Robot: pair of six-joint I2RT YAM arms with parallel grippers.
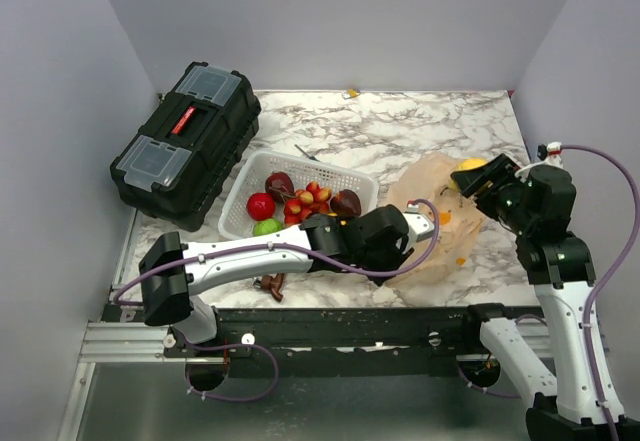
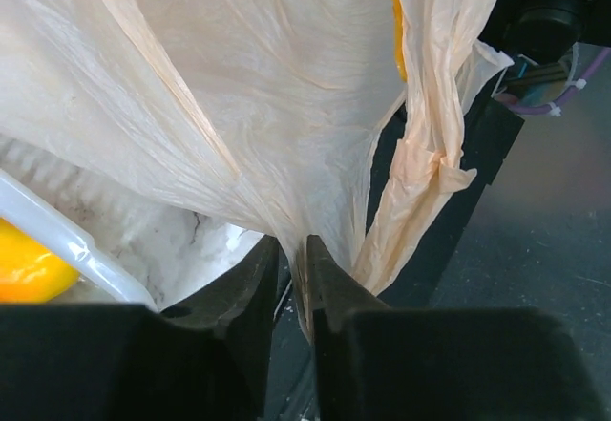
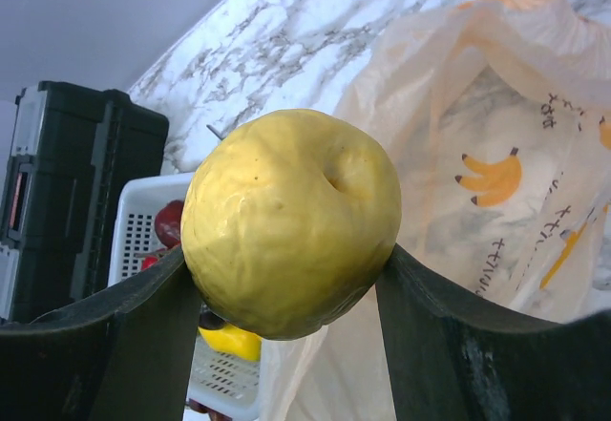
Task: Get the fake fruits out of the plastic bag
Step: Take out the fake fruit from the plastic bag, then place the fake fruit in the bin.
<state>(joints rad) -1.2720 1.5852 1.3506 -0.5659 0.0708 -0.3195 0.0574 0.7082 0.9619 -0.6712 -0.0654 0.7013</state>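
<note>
The marble bench (image 1: 400, 126) holds a black toolbox (image 1: 185, 141) at the back left. Beside it sits a white basket (image 1: 236, 211) with red, green and dark fake fruits (image 1: 300, 201) inside. The plastic bag (image 1: 428, 176) lies on the right, just beside the basket. The left end effector (image 2: 294, 244) is pinching a fold of the bag. The right end effector (image 3: 286, 268) is gripping a yellow fruit (image 3: 286, 201) above the bag.

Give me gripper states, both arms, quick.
Left gripper: closed, pinching a fold of the plastic bag.
Right gripper: closed on a yellow fruit.
</note>
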